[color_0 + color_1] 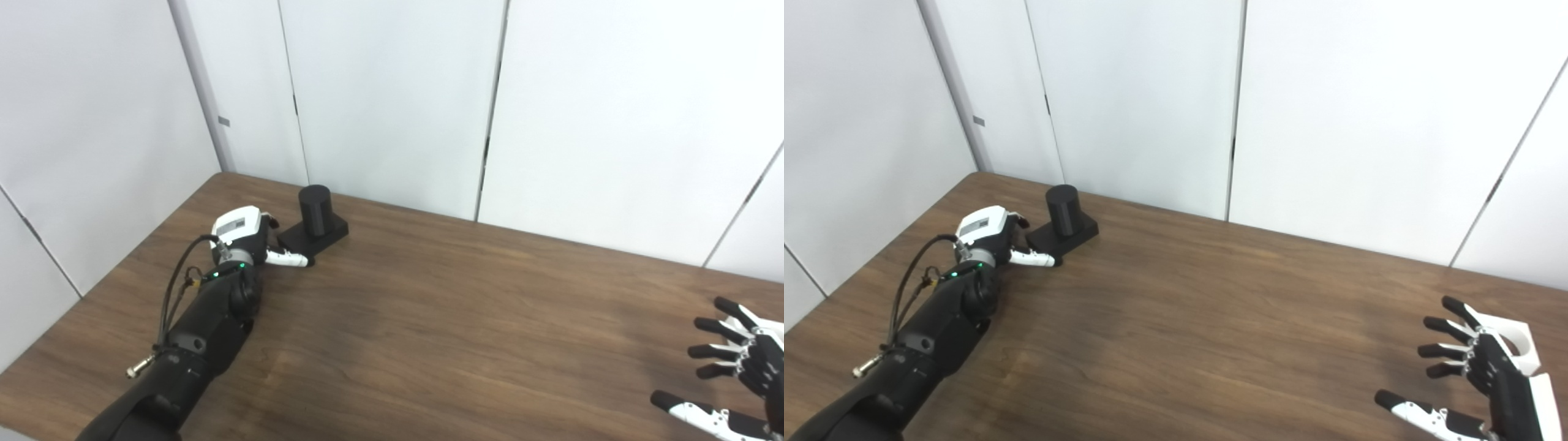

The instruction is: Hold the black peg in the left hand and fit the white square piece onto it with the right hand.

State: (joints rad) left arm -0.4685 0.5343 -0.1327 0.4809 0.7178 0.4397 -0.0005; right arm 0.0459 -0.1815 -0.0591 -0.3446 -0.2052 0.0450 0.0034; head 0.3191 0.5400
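table of dark brown wood [429, 318] holds all the things. left hand [254, 236] is at the far left, fingers curled by the flat base of the black round peg [315, 211], which stands straight up; i cannot tell if it grips yet. right hand [1476, 373] is spread wide, holding nothing, just in front of the white square piece with a hole [1516, 340], far right, well apart from the peg
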